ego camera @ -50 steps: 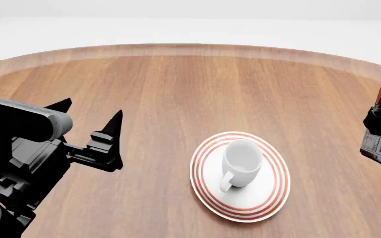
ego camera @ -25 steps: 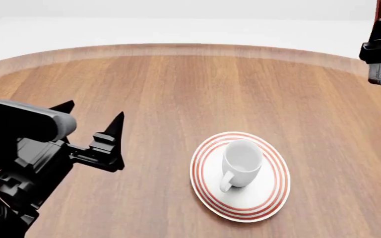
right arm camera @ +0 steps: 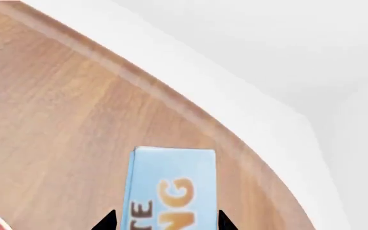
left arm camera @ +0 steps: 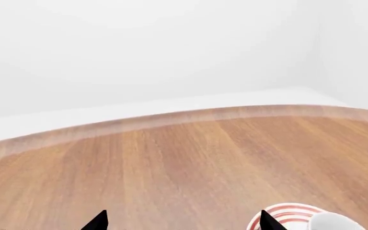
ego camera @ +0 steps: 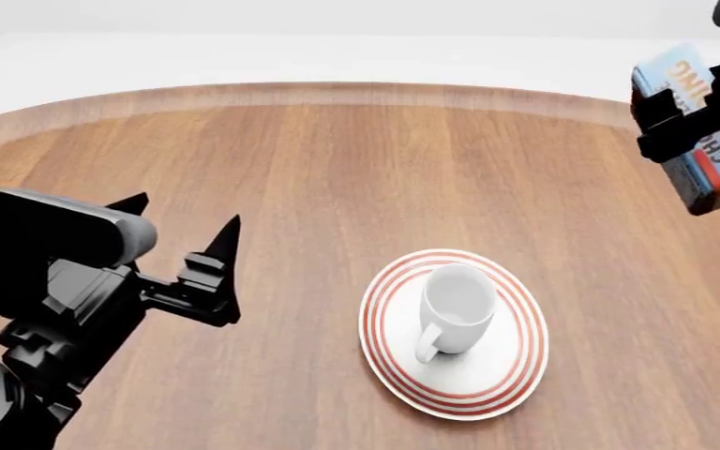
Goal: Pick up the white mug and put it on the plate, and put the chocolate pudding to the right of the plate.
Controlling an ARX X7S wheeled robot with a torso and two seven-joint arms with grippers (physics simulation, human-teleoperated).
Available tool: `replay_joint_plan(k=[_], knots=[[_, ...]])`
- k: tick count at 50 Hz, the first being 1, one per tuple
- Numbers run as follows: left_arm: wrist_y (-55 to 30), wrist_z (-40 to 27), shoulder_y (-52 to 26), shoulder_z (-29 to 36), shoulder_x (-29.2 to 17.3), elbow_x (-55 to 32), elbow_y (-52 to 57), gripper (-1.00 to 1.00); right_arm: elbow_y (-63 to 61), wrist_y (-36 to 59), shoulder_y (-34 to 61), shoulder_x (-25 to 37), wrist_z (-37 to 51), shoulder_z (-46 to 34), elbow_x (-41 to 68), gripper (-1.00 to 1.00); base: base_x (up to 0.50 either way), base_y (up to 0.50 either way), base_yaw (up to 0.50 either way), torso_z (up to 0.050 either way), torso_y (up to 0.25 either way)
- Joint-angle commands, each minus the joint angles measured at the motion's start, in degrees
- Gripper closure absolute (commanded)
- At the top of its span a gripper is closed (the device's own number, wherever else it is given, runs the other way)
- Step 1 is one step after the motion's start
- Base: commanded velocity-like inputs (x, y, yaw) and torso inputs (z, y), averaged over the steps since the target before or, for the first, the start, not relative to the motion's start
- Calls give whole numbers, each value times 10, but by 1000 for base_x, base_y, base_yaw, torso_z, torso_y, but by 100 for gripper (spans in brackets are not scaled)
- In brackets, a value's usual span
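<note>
White mug (ego camera: 457, 306) standing on the plate (ego camera: 509, 361); chocolate pudding (ego camera: 697, 127) held in the air by the right gripper (ego camera: 685, 122).

With the red-ringed plate on the round wooden table (ego camera: 335, 169) as landmark: the mug stands upright inside its rings, handle toward the robot. The pudding carton is above the table, beyond the plate and to its right, tilted, its light-blue lettered face turned up; the right claw's dark fingers are clamped on either side of it, as the right wrist view also shows (right arm camera: 171, 189). The left gripper (ego camera: 180, 246) hangs left of the plate, well apart from it, its two pointed fingers spread and holding nothing.
</note>
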Motion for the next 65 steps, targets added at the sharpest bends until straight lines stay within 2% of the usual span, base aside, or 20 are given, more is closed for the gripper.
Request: replay_joint_plan(k=[1,7,11,17,26,37,45,65], knots=[[0,16,2,-11,19,11,-7,-100,15,23,21,-2,-114,-62,-58,100,0,0,0,0,0],[-4,15,2,-10,25,12,-8,-100,29,14,-1,3,-104,-33,-30,100,0,0,0,0,0],[-2,15,5,-9,27,14,-9,-100,75,-15,-35,-2,-47,62,43,100,0,0,0,0,0],[3,16,11,-9,25,16,-11,-100,119,-35,-73,-4,5,133,101,100,0,0,0,0,0],[8,16,17,-9,23,17,-10,-100,176,-56,-108,-12,54,191,144,100,0,0,0,0,0],[5,17,18,-9,28,17,-12,-100,198,-62,-137,-23,50,158,114,100,0,0,0,0,0],[8,18,20,-10,27,16,-13,-100,276,-111,-143,-68,5,121,68,100,0,0,0,0,0],[10,22,27,-9,31,22,-21,-100,372,-184,-171,-123,-26,122,55,100,0,0,0,0,0]])
